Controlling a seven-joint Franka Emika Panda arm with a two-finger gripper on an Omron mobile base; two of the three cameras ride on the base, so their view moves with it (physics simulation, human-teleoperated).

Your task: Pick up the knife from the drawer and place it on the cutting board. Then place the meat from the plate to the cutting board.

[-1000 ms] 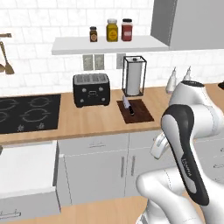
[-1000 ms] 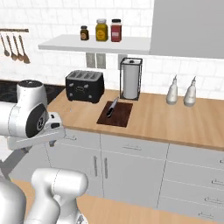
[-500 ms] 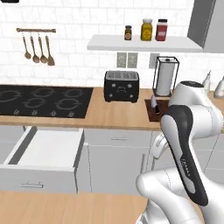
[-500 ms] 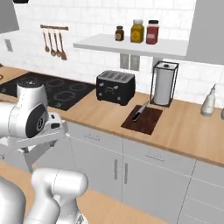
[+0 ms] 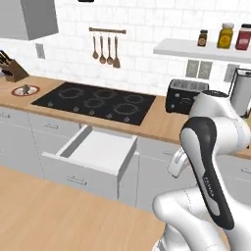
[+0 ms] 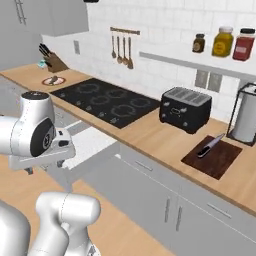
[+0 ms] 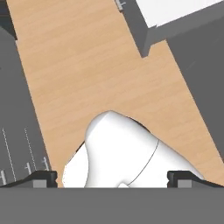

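Already on the cutting board [image 6: 212, 157], the knife [image 6: 210, 145] lies diagonally near the board's far left corner, right of the toaster [image 6: 185, 108]. Far left on the counter, the plate [image 5: 25, 90] carries the meat [image 5: 25, 88] beside the knife block [image 5: 12, 69]. Drawer [image 5: 93, 153] stands open. Gripper [image 7: 112, 177] fingers spread wide, grasping nothing.

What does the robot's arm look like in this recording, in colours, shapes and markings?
The arm has glossy white rounded shells with dark grey joint sections; one dark band carries small pale lettering, too small to read. No cables show. The end effector has two small dark finger tips.
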